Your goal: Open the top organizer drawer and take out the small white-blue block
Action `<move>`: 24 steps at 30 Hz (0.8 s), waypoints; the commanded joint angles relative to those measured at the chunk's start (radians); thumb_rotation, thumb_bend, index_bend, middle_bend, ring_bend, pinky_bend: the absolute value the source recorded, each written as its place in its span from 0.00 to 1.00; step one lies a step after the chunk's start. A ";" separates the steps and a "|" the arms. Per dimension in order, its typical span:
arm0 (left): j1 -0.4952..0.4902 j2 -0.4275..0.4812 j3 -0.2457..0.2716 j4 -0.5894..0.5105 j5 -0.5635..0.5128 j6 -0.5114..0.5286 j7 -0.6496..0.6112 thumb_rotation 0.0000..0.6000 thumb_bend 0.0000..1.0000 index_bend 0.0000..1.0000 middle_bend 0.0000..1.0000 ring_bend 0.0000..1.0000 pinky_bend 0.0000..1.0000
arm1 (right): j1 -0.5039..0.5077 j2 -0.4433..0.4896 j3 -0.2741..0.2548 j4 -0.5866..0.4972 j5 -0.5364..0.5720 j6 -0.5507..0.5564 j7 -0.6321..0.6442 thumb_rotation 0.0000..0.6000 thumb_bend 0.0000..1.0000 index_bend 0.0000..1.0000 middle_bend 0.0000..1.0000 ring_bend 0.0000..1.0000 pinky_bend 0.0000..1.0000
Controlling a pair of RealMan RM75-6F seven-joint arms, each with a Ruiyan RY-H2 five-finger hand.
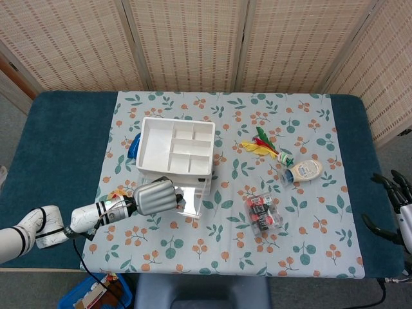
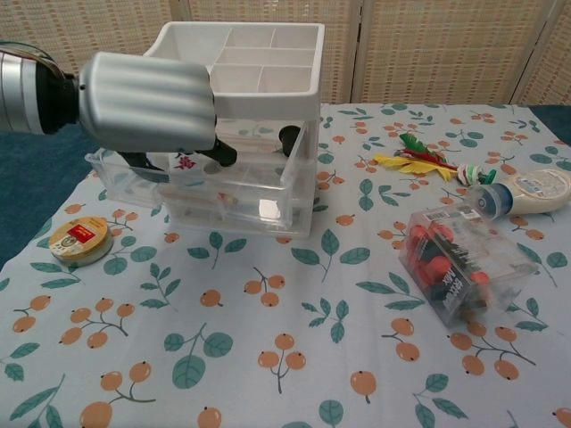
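Observation:
The clear organizer (image 2: 268, 192) with a white divided tray (image 1: 175, 154) on top stands left of centre on the leaf-print cloth. Its top drawer (image 2: 254, 169) is pulled out toward me. My left hand (image 2: 147, 102) hangs over the drawer's left half, fingers curled down into it. A small white block (image 2: 187, 161) with red and blue marks shows just under the palm; whether the fingers grip it is hidden. From the head view the left hand (image 1: 154, 196) covers the drawer front. My right hand (image 1: 398, 209) hangs in the air at the table's right edge, fingers spread, holding nothing.
A tape roll (image 2: 78, 239) lies left of the organizer. A clear box of red pieces (image 2: 455, 263), a lying bottle (image 2: 526, 192) and a feather toy (image 2: 419, 156) sit to the right. A blue object (image 1: 133, 147) lies behind the organizer's left side.

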State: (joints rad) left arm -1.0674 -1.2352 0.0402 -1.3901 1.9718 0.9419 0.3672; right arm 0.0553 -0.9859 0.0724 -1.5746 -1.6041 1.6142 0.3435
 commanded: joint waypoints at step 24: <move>0.004 -0.015 -0.014 0.015 -0.042 0.026 -0.042 1.00 0.08 0.59 0.97 1.00 1.00 | 0.000 -0.006 0.002 0.008 0.009 -0.006 0.005 1.00 0.29 0.07 0.21 0.08 0.13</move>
State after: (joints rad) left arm -1.0672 -1.2526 0.0285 -1.3736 1.9339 0.9625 0.3277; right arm 0.0553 -0.9915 0.0747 -1.5664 -1.5954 1.6082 0.3480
